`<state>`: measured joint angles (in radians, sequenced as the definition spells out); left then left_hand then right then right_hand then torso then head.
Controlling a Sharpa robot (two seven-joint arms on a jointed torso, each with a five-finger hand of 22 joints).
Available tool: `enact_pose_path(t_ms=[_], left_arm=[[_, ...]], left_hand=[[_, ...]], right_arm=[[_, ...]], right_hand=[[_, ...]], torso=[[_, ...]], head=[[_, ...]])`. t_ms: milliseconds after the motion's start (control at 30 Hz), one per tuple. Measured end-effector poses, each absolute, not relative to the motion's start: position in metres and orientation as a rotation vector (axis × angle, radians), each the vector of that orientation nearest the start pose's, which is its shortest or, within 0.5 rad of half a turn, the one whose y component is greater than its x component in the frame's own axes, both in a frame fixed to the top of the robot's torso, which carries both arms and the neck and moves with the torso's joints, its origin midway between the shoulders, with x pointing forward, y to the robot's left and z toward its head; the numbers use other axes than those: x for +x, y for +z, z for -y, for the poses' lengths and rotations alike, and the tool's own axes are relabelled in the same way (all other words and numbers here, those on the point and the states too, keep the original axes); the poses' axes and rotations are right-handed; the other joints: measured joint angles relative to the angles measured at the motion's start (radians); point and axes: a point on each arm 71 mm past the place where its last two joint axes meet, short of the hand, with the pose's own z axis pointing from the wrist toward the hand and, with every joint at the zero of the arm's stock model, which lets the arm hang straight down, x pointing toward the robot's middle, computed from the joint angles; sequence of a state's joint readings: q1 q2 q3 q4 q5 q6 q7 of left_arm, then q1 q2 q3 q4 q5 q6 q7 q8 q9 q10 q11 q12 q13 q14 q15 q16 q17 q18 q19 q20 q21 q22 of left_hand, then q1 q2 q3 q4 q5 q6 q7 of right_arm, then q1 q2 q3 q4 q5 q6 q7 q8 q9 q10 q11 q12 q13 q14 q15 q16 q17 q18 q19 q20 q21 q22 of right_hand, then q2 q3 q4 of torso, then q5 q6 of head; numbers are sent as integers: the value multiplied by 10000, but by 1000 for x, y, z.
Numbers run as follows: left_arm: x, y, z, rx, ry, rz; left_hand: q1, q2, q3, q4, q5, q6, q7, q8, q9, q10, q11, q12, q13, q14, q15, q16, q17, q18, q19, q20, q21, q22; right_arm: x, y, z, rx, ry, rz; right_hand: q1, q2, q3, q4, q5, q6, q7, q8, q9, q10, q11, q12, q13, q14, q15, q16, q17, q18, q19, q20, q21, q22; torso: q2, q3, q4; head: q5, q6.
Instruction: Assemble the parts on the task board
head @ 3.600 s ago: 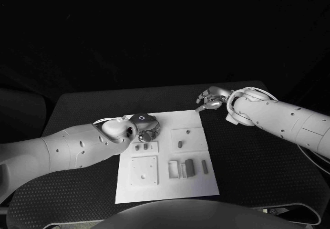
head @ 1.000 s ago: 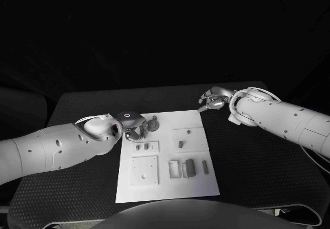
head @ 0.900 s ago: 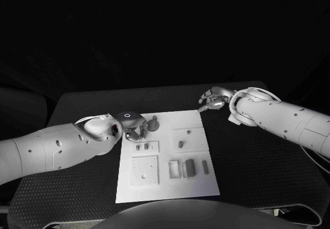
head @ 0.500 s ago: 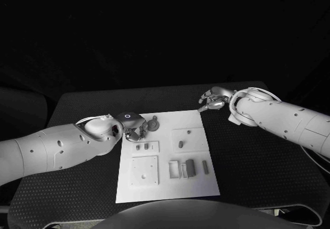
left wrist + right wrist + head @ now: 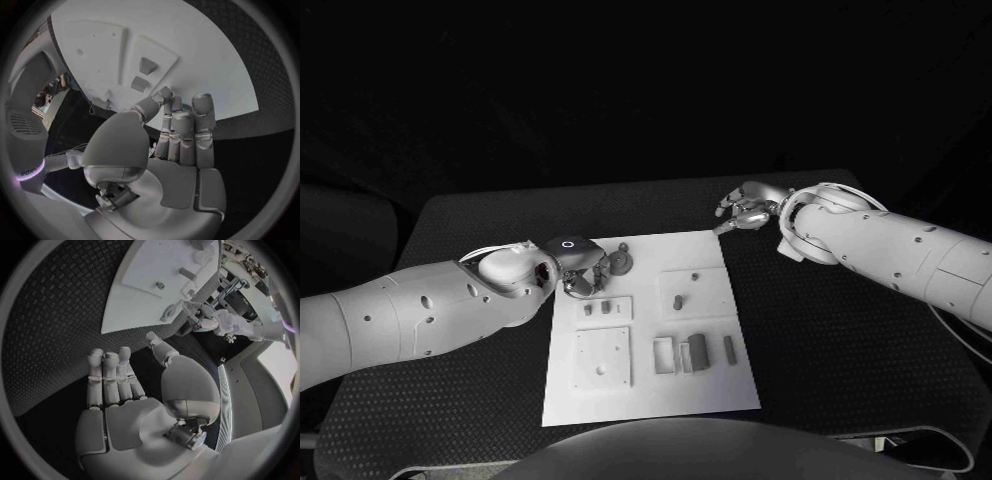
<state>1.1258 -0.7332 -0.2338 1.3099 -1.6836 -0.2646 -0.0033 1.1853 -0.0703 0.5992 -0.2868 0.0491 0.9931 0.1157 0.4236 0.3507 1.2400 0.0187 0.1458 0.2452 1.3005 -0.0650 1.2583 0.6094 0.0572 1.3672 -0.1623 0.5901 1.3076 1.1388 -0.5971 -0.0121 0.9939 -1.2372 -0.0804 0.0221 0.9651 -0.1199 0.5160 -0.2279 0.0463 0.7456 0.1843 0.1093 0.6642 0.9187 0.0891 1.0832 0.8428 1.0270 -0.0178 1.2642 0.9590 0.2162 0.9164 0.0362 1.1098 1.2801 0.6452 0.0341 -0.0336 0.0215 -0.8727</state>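
At the far left corner of the task board (image 5: 653,330), the left hand (image 5: 589,268) hangs just over the board's edge, its fingers nearly closed and stopped by something between them, so I read it as most likely holding a part. Nearest the left hand, just toward the robot from it, two small parts (image 5: 597,308) lie side by side on a raised square of the board, their long axes running roughly from the board's near edge to its far edge. A round-headed part (image 5: 619,259) sits at the board's far edge, touching or almost touching the fingertips; which of the two I cannot tell. The right hand (image 5: 744,210) hovers off the board's far right corner, over the black table (image 5: 848,340), flat-fingered and holding nothing. It is well apart from every part, so I judge the left hand the better placed for the next move.

Toward the board's near right, a cluster of upright parts (image 5: 692,352) stands well apart from both hands, and two small pegs stand between that cluster and the far right corner.

From the left wrist, the two small parts (image 5: 144,74) show beyond the fingertips (image 5: 182,107), confirming a gap that the head view also shows. From the right wrist, the board's corner (image 5: 115,322) lies ahead of the empty palm (image 5: 128,425).
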Motion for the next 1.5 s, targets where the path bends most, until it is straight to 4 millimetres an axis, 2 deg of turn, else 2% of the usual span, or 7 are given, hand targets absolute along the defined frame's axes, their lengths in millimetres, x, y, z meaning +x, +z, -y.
enact_pose_path(t_ms=[300, 933, 1500], left_arm=[[467, -301, -202, 5313, -5056, -18555], [469, -307, -200, 5332, -5012, -18668], [469, -308, -201, 5333, -4970, -18733]], left_hand=[[-68, -70, -1, 0, -2, 39, 36, -30, -8, 198, -78, -37, 12, 0, 0, 0, -9, -34, 0, 1, 0, -1], [16, -114, -3, -2, -38, 55, 19, 24, 23, 382, -64, -37, 51, 0, -1, 0, -18, -38, -1, 3, 0, -2], [-5, -93, -4, -3, -38, 24, 30, 2, -5, 382, -61, -38, 54, -1, -2, -1, -40, -38, -27, 9, -38, 4]], right_arm=[[554, -253, 230, 797, 6134, -19425], [554, -254, 228, 785, 6154, -19425], [554, -254, 229, 789, 6148, -19424]], right_hand=[[0, 0, 0, 0, 0, 0, 1, 0, 0, 0, 0, 0, -11, -1, 1, 0, 0, 0, 0, 0, 0, 0], [0, 0, 0, 0, 0, -1, 2, 0, -9, 0, 0, 0, -10, -16, 16, 40, 0, 0, 28, -23, 0, 2], [0, 0, 0, 0, 0, -3, 4, 0, -8, 0, 0, 0, -9, -19, 19, 40, 1, 0, 24, -18, 0, 2]], torso=[[0, -1, 12], [3, -13, 2], [-1, 6, -5]], head=[[-7, 0], [-1, 0], [-24, 0]])
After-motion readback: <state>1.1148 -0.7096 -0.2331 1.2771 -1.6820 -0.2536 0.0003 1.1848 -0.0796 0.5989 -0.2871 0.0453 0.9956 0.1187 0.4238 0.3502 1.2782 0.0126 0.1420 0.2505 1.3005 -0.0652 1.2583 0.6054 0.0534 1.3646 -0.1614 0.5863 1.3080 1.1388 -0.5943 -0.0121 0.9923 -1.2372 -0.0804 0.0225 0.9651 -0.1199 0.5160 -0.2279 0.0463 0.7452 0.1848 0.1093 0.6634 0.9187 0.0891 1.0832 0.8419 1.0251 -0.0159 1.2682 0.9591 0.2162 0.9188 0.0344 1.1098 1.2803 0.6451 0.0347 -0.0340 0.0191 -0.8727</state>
